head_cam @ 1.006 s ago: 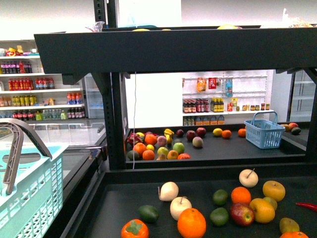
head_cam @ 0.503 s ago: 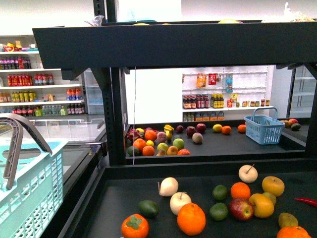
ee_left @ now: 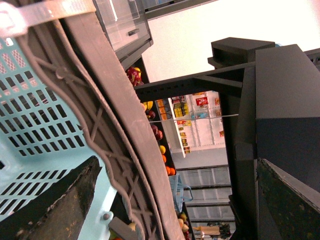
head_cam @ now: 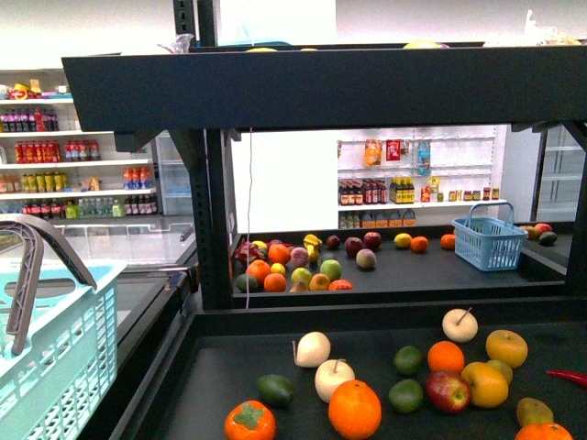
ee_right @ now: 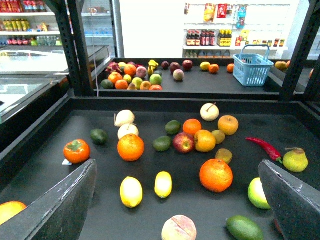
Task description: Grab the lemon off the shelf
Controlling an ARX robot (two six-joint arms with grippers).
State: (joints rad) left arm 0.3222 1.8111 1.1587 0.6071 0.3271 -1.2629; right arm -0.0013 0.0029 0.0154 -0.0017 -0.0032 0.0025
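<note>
Front view's bottom edge chops the near tray of the shelf, slicing the persimmon and the right-hand orange. The teal basket runs off the left edge and the red chili off the right. Top-tier fruit hides behind the rim, leaving just a yellow sliver. The far fruit pile is small but can be named. In the left wrist view the basket handle blocks part of the scene. The right wrist view cuts off a peach.
</note>
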